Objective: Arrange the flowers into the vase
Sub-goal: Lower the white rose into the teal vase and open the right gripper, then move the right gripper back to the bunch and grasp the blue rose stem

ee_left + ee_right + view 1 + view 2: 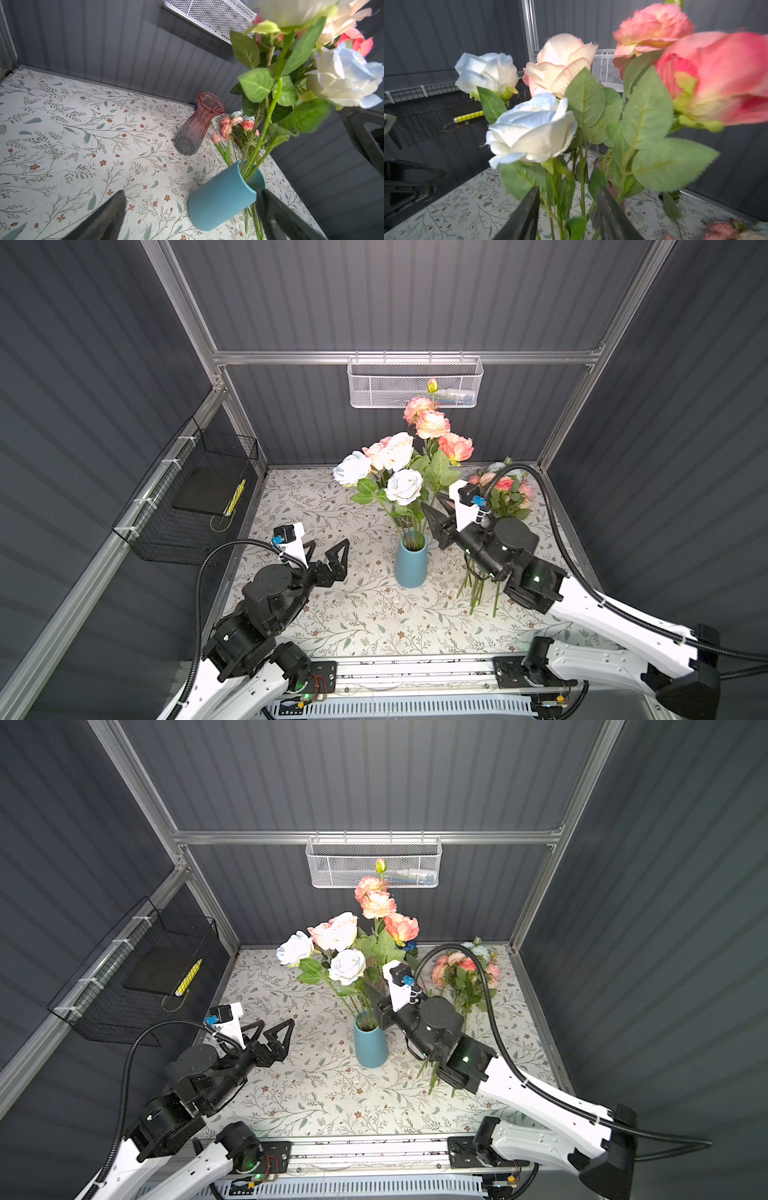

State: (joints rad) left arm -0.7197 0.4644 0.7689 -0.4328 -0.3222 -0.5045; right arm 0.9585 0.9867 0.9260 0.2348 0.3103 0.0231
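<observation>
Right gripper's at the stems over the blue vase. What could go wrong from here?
1. The right gripper has its jaws apart around the stems and leaves; backing out could snag one and drag a stem out of the blue vase.
2. It stands unbraced: the left gripper is open and apart from it, so a tug may tip it.
3. The right arm hangs over loose stems on the table; a low retreat could sweep them.

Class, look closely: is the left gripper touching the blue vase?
Apart. In a top view, a strip of bare tablecloth separates the left gripper from the blue vase.
</observation>
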